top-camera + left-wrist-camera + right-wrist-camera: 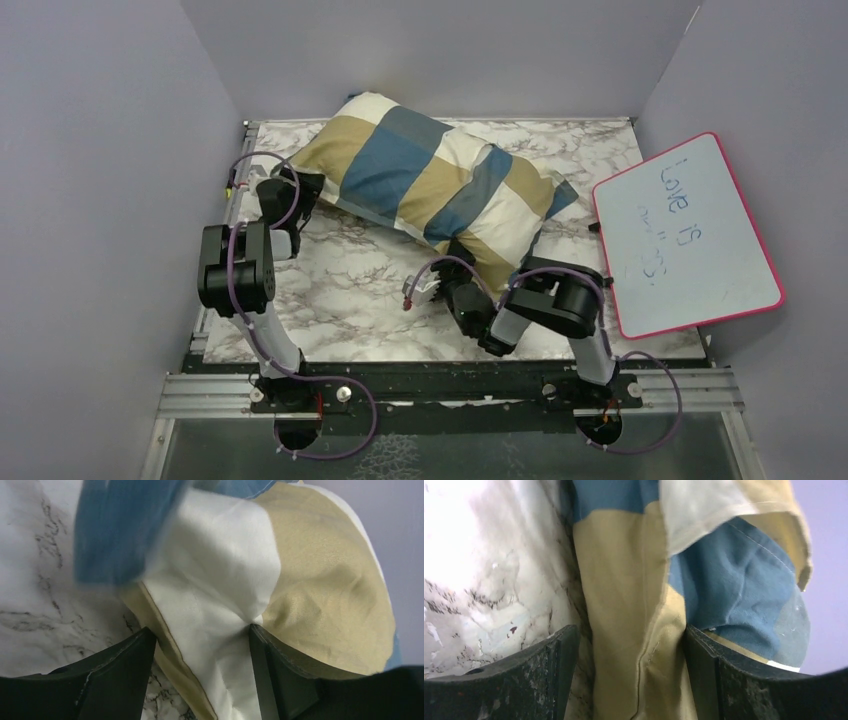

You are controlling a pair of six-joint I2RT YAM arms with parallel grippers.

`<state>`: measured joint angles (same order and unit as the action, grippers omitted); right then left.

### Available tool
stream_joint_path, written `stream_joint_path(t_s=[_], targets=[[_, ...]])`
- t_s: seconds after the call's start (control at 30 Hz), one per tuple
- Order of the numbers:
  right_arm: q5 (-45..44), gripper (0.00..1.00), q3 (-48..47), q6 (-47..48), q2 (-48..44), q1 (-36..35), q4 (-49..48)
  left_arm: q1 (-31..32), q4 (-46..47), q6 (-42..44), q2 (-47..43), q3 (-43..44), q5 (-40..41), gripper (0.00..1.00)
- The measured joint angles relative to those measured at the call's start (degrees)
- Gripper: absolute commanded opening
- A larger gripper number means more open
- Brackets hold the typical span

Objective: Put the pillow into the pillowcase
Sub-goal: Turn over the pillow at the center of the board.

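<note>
The pillowcase (430, 175), in blue, tan and cream blocks, lies plump and slanted across the marble table (350, 290). The pillow is hidden; only the case's bulge shows. My left gripper (300, 195) is at the case's left end. In the left wrist view the left gripper (201, 630) is open, with cream and tan cloth (225, 570) lying between the jaws and the right finger (280, 670) touching it. My right gripper (457, 262) is at the near right end. In the right wrist view the right gripper (629, 630) is open astride a tan seamed fold (624, 580).
A pink-rimmed whiteboard (690, 235) with blue writing leans at the table's right edge, close to the right arm. Grey walls close in the left, back and right sides. Bare marble shows between the two arms.
</note>
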<state>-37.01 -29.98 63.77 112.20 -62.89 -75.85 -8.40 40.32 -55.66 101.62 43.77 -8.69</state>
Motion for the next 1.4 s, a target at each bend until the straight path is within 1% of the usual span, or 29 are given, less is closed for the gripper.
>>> stream_joint_path(t_s=[0.03,0.07,0.1,0.13,0.2,0.23,0.27,0.37,0.4,0.47,0.5,0.53,0.57,0.63,0.7,0.77,0.87,0.93,1.0,1.03,1.07,1.1,1.13,1.17,1.23,1.27,1.3,1.33,1.4], targets=[[-0.94,0.72,-0.57,3.67,3.1,0.15,-2.95,0.61,1.79,-1.09,1.9,0.35,0.22,0.3],[-1.62,0.64,-1.18,6.58,5.46,0.35,-4.7,1.07,3.8,-2.12,3.85,0.79,0.28,0.05],[-2.19,0.5,-1.66,8.81,6.95,0.55,-5.97,1.33,6.03,-2.51,5.46,1.11,0.28,0.0],[-2.45,0.33,-1.79,10.64,7.34,0.72,-6.84,1.42,7.67,-3.48,6.71,1.49,0.24,0.0],[-2.82,0.04,-1.81,13.22,6.56,0.98,-9.03,1.49,11.02,-4.74,8.5,2.19,0.11,0.0],[-3.02,0.01,-1.81,13.94,5.68,1.11,-9.55,1.53,12.02,-5.01,8.66,2.36,0.15,0.0],[-3.21,0.0,-1.81,14.38,4.46,1.31,-9.75,1.55,12.72,-4.92,8.5,2.36,0.15,0.0],[-3.5,0.0,-1.79,14.4,-1.79,1.79,-7.8,1.81,11.91,-3.41,5.09,2.4,1.09,0.0],[-3.69,0.0,-1.81,13.31,-5.42,1.9,-4.63,2.1,10.16,-2.67,2.78,2.47,1.64,0.0],[-3.39,0.0,-2.64,8.61,-14.78,1.77,6.99,2.43,5.86,-0.61,-2.6,3.17,2.67,0.0],[-2.25,0.0,-4.37,4.94,-20.63,1.64,16.9,2.54,3.3,0.5,-5.64,3.93,3.28,0.0],[0.07,0.0,-7.74,-0.26,-27.56,1.57,29.11,2.54,0.48,1.73,-8.48,5.01,4.15,0.0],[2.45,0.0,-11.08,-4.46,-33.2,1.57,38.4,2.54,-2.01,2.78,-11.96,6.32,4.92,0.0],[8.74,0.0,-17.7,-10.99,-42.27,1.57,53.94,2.49,-7.28,5.05,-18.53,9.49,6.23,0.0],[14.03,0.0,-25.49,-17.18,-48.94,1.33,67.43,2.78,-13.73,7.19,-25.27,14.69,6.27,0.0],[16.79,0.0,-32.89,-21.99,-51.87,0.96,76.89,3.5,-19.3,8.92,-29.4,20.87,6.12,0.0],[18.99,0.0,-39.82,-26.32,-52.06,1.31,84.8,4.83,-24.79,12.24,-31.1,31.06,6.47,0.0],[22.45,0.0,-42.36,-28.87,-50.1,4.61,88.54,5.64,-26.64,14.43,-30.21,35.01,7.23,0.0],[26.91,0.0,-42.77,-30.95,-47.43,10.14,90.14,6.21,-27.85,16.13,-28.5,36.52,8.02,0.0],[29.31,0.03,-42.69,-31.74,-45.68,13.44,90.68,6.49,-28.17,16.57,-27.63,36.57,8.11,0.0],[31.74,0.11,-42.42,-32.3,-43.82,16.72,91.1,6.97,-28.74,17.18,-25.94,36.57,8.31,0.0],[34.47,0.21,-42.05,-32.59,-41.72,20.04,91.34,7.63,-29.35,17.94,-23.21,36.54,8.57,0.07],[37.22,0.31,-41.9,-32.94,-39.28,23.52,91.69,8.07,-29.64,18.43,-20.79,36.41,8.63,0.25],[39.34,0.38,-42.03,-33.64,-36.24,27.04,91.71,8.59,-29.88,19.02,-16.33,36.33,8.7,0.4],[40.57,0.43,-44.52,-35.89,-29.05,33.48,92.54,9.05,-30.62,20.26,-7.06,37.31,8.59,0.57],[40.65,0.45,-47.36,-37.29,-24.98,36.33,93.33,9.05,-32.17,20.87,-1.6,39.6,7.98,0.63],[40.54,0.49,-50.99,-39.65,-20.9,38.64,93.92,9.03,-33.16,21.24,2.64,42.4,6.67,0.69],[40.11,0.54,-54.27,-42.21,-17.86,40.17,94.31,9.42,-33.35,22.05,7.65,46.73,5.88,0.72],[38.75,0.64,-57.33,-47.56,-15.87,42.16,95.76,10.05,-33.33,24.2,10.25,50.23,5.14,0.76]])
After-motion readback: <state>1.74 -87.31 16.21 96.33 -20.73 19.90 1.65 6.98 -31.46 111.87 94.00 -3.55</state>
